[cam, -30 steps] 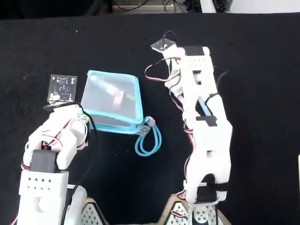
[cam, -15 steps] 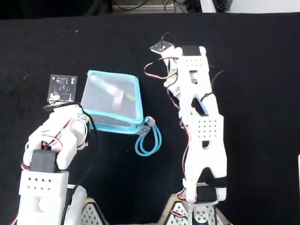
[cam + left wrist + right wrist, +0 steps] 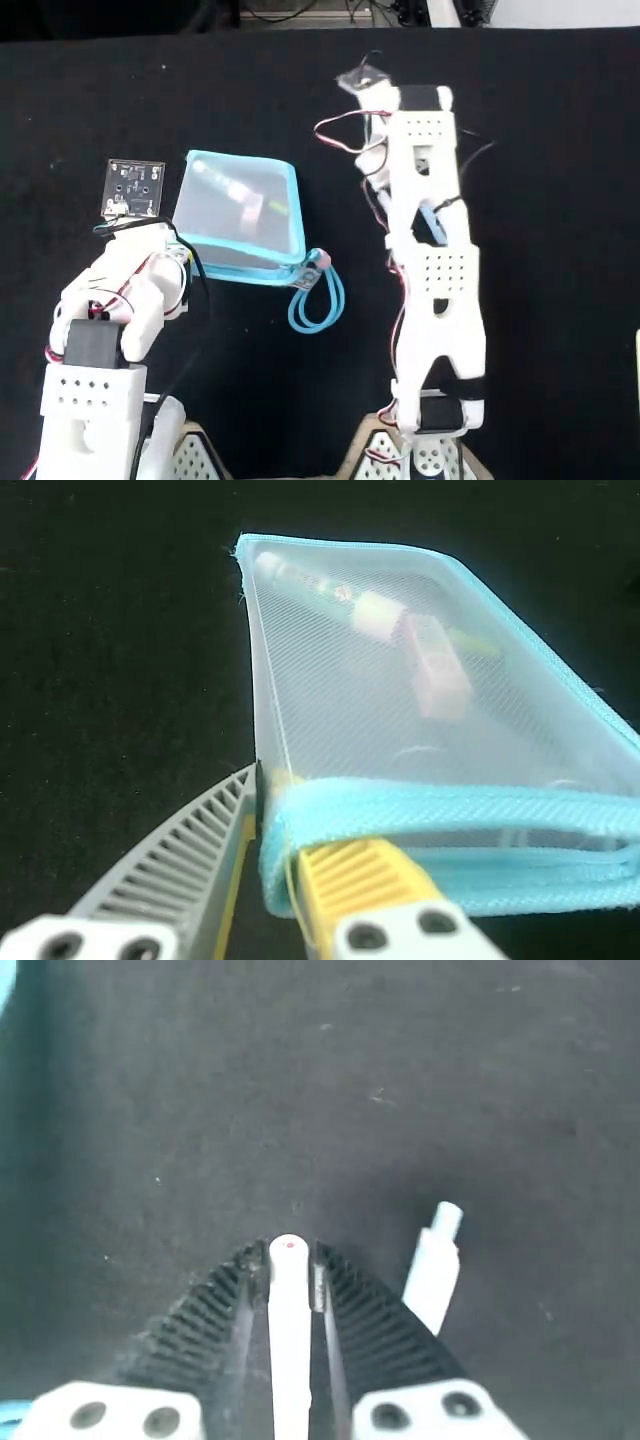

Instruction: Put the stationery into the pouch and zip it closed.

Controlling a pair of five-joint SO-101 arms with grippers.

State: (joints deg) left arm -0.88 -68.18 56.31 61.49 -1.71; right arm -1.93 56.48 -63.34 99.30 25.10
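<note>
On the left side of the black table (image 3: 560, 150), the left arm (image 3: 110, 310) rises from the near edge. The left gripper (image 3: 275, 815) is clamped on the near left corner of the pouch (image 3: 400, 730): its grey finger lies outside the mesh and its yellow finger presses against the cyan edge band. The high view shows a small dark board (image 3: 135, 188) on that arm's wrist, just left of the pouch.

The pouch is in the middle-left, its near left corner held up off the cloth, a pale mesh bag with cyan trim. Through the mesh the left wrist view shows 3 things: a pen-like tube (image 3: 320, 590) with a whitish end, a pink block (image 3: 438, 670) and a yellow-green piece, all close together. Whether the zip is closed cannot be told. A cyan loop strap (image 3: 318, 300) trails from the near right corner of the pouch onto the cloth, between the 2 arms.

To the right, the right arm (image 3: 430, 250) stretches away from its base toward the far side, well apart from the pouch. The right gripper (image 3: 288, 1255) stands narrow, pinching a white stick (image 3: 290, 1340) that runs straight between its ribbed fingers. A second white piece (image 3: 435, 1265) with a thinner tip lies on the cloth just beside 1 finger.
</note>
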